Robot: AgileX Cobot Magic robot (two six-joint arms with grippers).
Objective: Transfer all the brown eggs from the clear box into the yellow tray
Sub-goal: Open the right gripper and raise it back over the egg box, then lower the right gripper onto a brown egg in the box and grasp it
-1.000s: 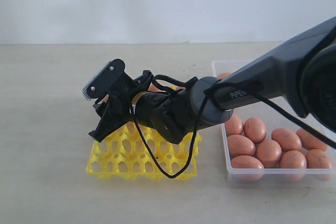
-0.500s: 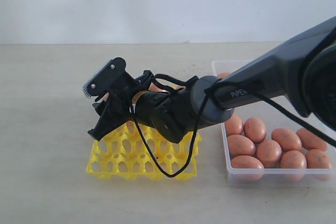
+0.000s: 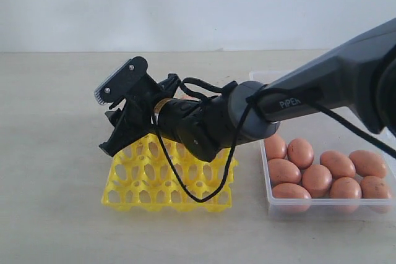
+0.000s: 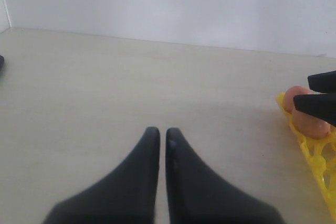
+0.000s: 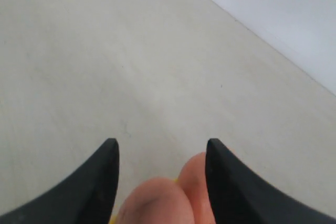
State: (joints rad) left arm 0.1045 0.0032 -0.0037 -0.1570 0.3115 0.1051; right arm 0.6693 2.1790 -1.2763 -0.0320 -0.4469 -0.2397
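We log: right fingers [image 5: 100,182] partly open, empty, over two eggs [image 5: 155,200] in tray [image 3: 167,183] | left fingers [image 4: 134,182] almost closed, empty, above surface [image 4: 105,77] | more eggs in box [image 3: 265,180].

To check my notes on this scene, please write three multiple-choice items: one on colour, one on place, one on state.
1. The oval eggs in the shallow clear plastic box are: A white; B orange-brown; C green.
2. The right pincer hangs over: A that box; B the square yellow plastic egg tray; C a red plate.
3. The left pincer is: A shut; B wide open; C gripping an egg.
Key: B, their shells look orange-brown; B, the tray lies under it; A, its two halves almost touch, holding nothing.
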